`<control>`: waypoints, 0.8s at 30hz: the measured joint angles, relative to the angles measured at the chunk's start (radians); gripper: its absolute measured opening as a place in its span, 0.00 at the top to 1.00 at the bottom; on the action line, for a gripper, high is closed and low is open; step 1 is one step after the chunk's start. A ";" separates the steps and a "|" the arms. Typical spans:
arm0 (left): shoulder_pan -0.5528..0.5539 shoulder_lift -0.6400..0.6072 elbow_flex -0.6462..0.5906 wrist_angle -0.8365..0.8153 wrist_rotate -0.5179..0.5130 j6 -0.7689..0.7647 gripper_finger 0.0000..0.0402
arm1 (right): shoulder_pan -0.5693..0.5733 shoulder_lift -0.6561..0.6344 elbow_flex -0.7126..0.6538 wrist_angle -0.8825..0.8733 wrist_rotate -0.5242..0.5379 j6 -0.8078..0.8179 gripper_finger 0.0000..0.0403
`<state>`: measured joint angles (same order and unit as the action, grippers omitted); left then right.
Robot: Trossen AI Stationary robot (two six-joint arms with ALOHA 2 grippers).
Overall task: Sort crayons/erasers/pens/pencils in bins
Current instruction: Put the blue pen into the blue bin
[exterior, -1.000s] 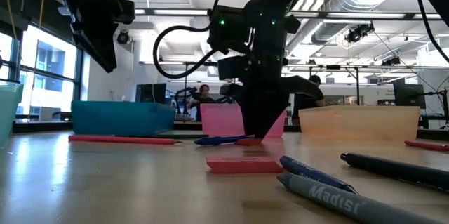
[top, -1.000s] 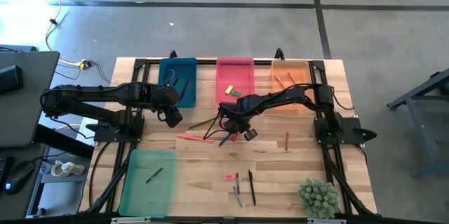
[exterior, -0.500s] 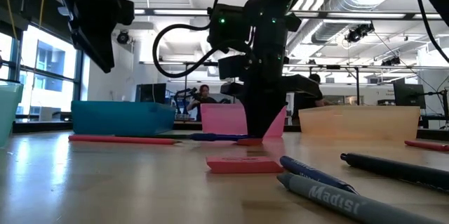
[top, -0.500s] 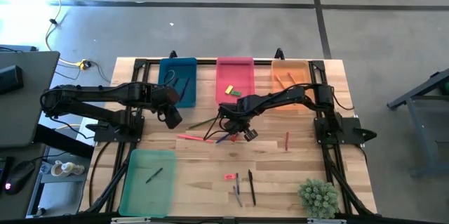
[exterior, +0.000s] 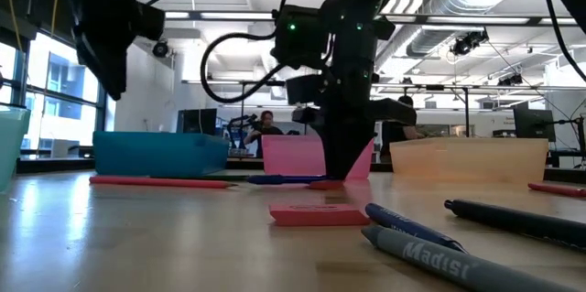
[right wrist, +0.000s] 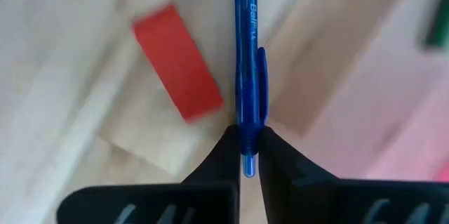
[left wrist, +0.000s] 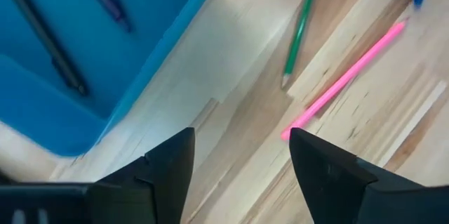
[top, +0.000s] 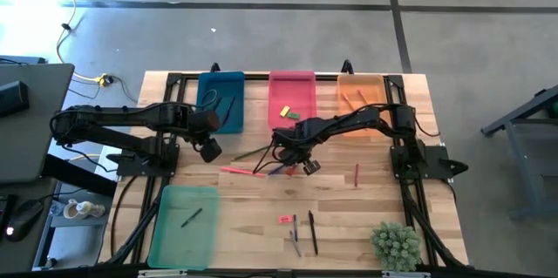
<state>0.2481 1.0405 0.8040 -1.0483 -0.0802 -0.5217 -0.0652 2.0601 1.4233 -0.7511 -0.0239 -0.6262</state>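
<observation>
My right gripper (top: 292, 159) is low over the table's middle, shut on a blue pen (right wrist: 246, 55). A short red eraser (right wrist: 178, 62) lies on the wood beside that pen. My left gripper (left wrist: 238, 161) hangs open in front of the blue bin (top: 221, 100), above bare wood, touching nothing. An olive-green pencil (left wrist: 300, 31) and a pink pencil (left wrist: 347, 73) lie flat ahead of it. The blue bin (left wrist: 77, 48) holds dark pens. The pink bin (top: 291, 95) holds a yellow and a green eraser, and the orange bin (top: 359, 95) holds pencils. My right gripper pinches the blue pen between its two fingers (right wrist: 223, 155) at the clip end (right wrist: 257, 122). The fingers come from above, pointing down, and lie across the pen. The pen (exterior: 275, 179) sticks out level, just over the table; whether it touches the wood I cannot tell.
The light green bin (top: 185, 224) at the near left holds one dark stick. A pink eraser (top: 285, 219), a grey crayon (top: 296, 236) and a black pen (top: 312, 232) lie near the front edge. A red crayon (top: 356, 174) lies toward the right, and a small plant (top: 395, 245) stands at the near right corner.
My left gripper has drifted a little toward the table's left edge, still open. The blue pen in my right gripper has come from slightly tilted to level, its free end risen a little.
</observation>
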 joint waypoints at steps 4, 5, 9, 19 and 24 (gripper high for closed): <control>0.000 0.000 0.000 -0.044 -0.009 0.008 0.43 | -0.005 -0.027 -0.003 -0.005 0.032 0.041 0.99; 0.000 -0.001 -0.002 -0.043 -0.011 0.020 0.43 | -0.004 -0.032 -0.002 -0.008 0.034 0.054 0.99; 0.000 -0.008 -0.023 -0.021 -0.014 0.061 0.43 | -0.005 -0.048 -0.002 -0.012 0.031 0.119 0.99; 0.000 -0.007 -0.056 0.066 -0.005 0.165 0.43 | -0.007 -0.152 0.001 -0.005 0.027 0.281 0.99; 0.000 -0.007 -0.056 0.138 0.002 0.230 0.43 | -0.007 -0.222 0.001 0.003 0.026 0.372 0.99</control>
<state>0.2481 1.0332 0.7479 -0.9103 -0.0782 -0.2918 -0.0727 1.8380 1.4239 -0.7476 0.0025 -0.2544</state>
